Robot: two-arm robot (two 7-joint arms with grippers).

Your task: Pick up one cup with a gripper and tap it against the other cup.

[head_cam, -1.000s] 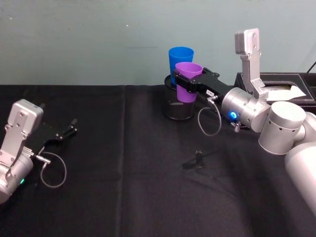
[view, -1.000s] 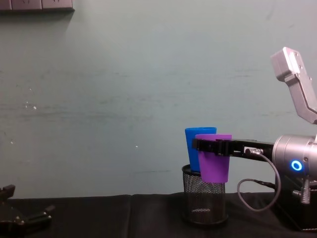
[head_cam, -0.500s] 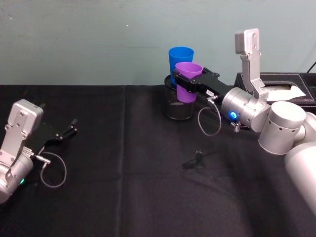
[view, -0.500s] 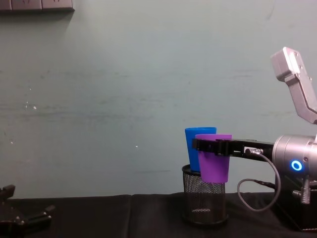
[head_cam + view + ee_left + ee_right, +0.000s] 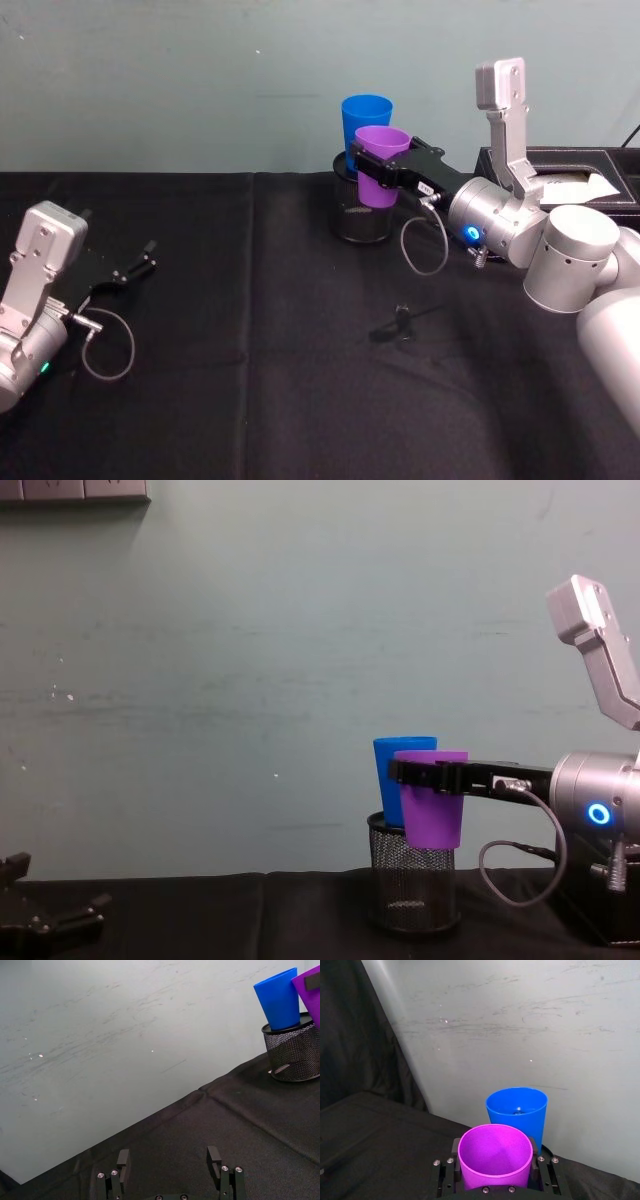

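Purple cup, bright blue cup, black mesh holder, black tablecloth

Smooth plastic purple cup, blue cup; wire-mesh holder; matt black cloth

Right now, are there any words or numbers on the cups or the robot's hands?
None readable. The purple plastic tumbler, the bright blue plastic tumbler and the black wire-mesh holder are plain; the right hand gripping the purple tumbler and the idle left hand show no legible marks.
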